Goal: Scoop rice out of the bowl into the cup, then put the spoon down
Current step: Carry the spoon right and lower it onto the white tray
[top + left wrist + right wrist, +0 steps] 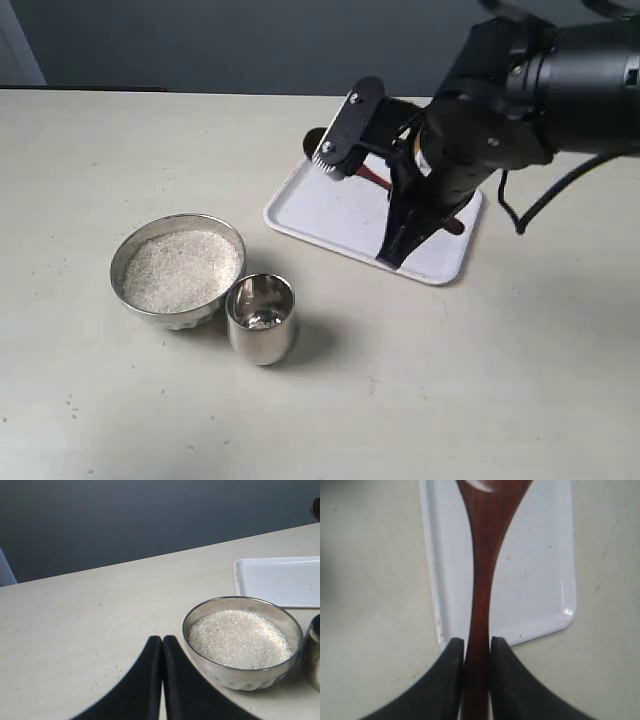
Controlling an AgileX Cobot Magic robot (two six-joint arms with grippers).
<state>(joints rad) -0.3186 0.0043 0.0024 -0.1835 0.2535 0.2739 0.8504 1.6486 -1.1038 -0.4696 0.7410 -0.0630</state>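
The steel bowl [128, 255] holds a heap of white rice [180, 268] and stands at the table's left. The small steel cup [261, 318] touches the bowl's front right side, with a few grains at its bottom. My right gripper [392, 258] hangs over the white tray [320, 205], shut on the handle of the reddish-brown wooden spoon [374, 177]. In the right wrist view the spoon [482, 565] runs from between the fingers [447, 665] out over the tray [540, 575]. My left gripper [162, 639] is shut on nothing beside the bowl [240, 677] and rice [239, 639]; the cup [315, 652] shows at the frame's edge.
The tray [280, 580] lies behind and to the right of the bowl. Stray grains dot the beige table [450, 400] near the bowl. A black cable [545, 200] hangs from the right arm.
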